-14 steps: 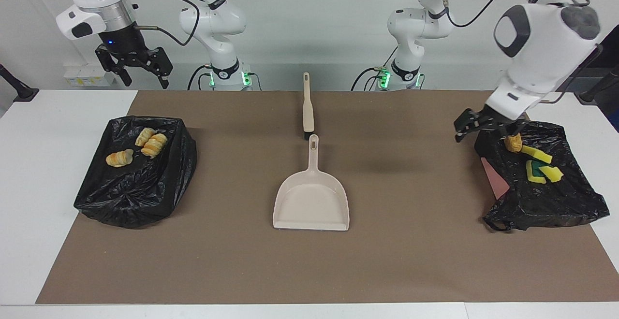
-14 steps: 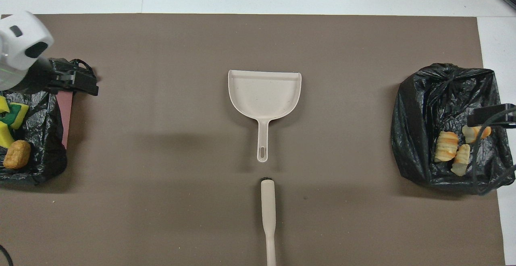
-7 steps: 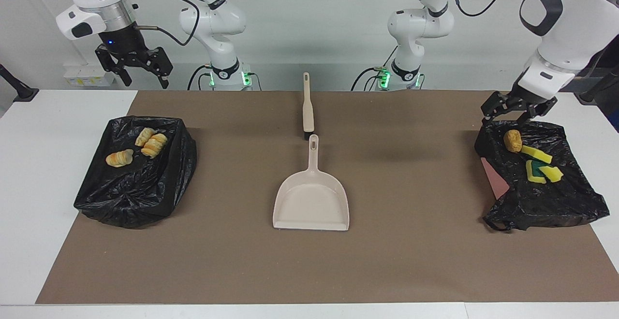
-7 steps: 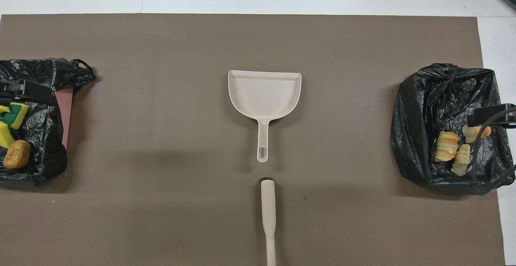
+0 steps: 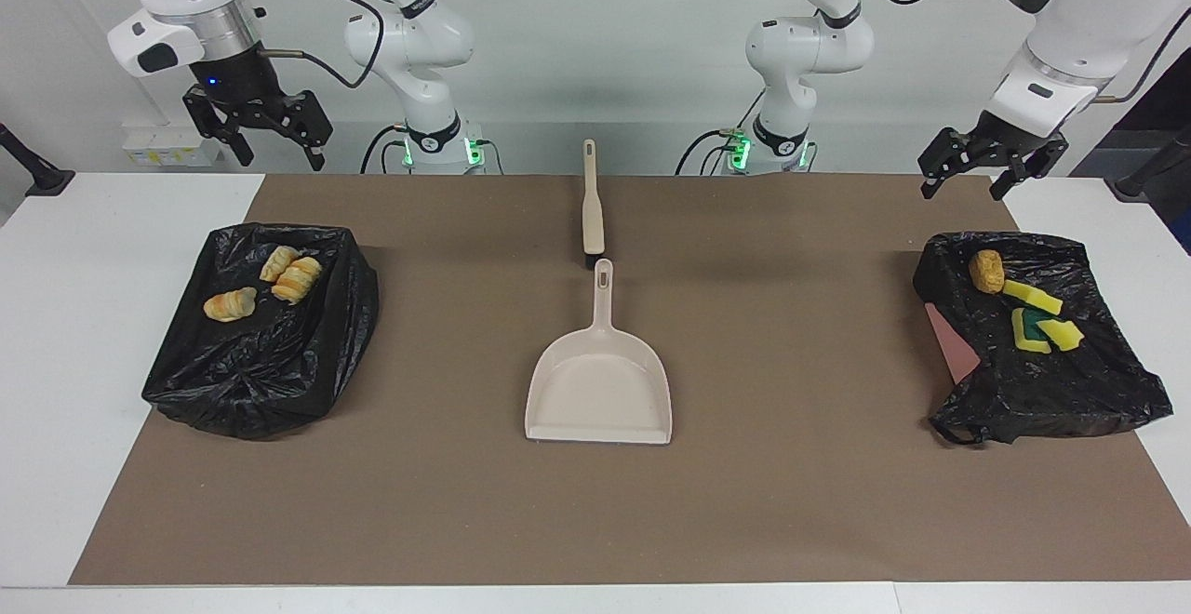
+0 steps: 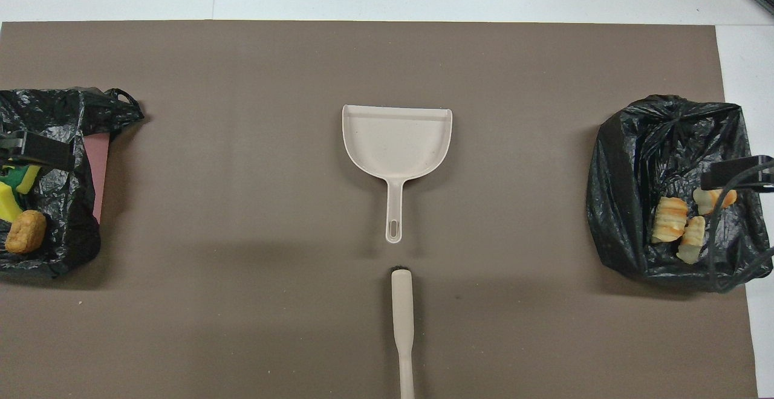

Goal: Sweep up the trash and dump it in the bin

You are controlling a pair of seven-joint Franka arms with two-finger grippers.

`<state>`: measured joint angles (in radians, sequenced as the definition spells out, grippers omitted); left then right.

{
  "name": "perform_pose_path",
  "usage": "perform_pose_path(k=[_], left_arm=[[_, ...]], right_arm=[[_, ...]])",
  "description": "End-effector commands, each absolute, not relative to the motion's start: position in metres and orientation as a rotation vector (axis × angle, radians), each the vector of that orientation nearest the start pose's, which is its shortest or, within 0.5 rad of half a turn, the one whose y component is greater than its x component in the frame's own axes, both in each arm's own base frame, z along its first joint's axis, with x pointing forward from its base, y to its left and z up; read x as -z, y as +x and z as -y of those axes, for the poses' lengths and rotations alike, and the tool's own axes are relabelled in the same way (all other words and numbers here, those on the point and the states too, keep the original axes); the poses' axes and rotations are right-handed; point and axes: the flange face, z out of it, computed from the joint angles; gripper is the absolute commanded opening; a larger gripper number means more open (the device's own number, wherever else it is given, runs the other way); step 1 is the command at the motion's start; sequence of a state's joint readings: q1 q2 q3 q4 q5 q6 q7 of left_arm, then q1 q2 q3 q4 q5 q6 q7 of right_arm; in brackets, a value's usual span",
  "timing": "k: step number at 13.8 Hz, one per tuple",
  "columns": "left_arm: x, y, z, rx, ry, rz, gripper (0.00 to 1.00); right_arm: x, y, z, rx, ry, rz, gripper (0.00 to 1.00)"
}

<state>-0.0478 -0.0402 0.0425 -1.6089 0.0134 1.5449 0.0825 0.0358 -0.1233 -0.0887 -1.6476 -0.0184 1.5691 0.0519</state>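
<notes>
Lying along the worktop's middle line, the brush (image 5: 591, 209) sat by the edge nearest the robots, its handle toward that edge and its bristle end toward the dustpan (image 5: 600, 391). The dustpan continued the same axis, handle end just beside the bristles and apart from them, mouth toward the edge farthest from the robots. Neither arm was clearly nearer to either tool.

The left gripper (image 5: 972, 166) hung empty with fingers spread over the worktop's edge at the left arm's end. The right gripper (image 5: 260, 135), also empty and spread, hung above the right arm's end.

The trash already lay in the two bins. The nugget (image 5: 986, 271) and sponge bits (image 5: 1040, 316) rested in the bag-lined bin (image 5: 1051, 391) at the left arm's end; the bread pieces (image 5: 274, 284) rested in the other bin (image 5: 242, 381). No scrap was visible on the mat (image 5: 800, 502), so the task appeared complete.
</notes>
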Motion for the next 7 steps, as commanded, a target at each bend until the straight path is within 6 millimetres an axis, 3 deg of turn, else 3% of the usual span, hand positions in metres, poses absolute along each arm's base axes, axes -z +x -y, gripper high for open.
perform_pose_path(k=[1,7], left_arm=[[-0.627,0.533,0.001,-0.083,-3.095,-0.162,1.0],[-0.637,0.545,0.004,-0.114,-3.126,-0.162,1.0]], right_arm=[[-0.654,0.51,0.035,0.086,-3.127,-0.15,1.0],[-0.654,0.51,0.035,0.083,-3.127,-0.153,1.0]])
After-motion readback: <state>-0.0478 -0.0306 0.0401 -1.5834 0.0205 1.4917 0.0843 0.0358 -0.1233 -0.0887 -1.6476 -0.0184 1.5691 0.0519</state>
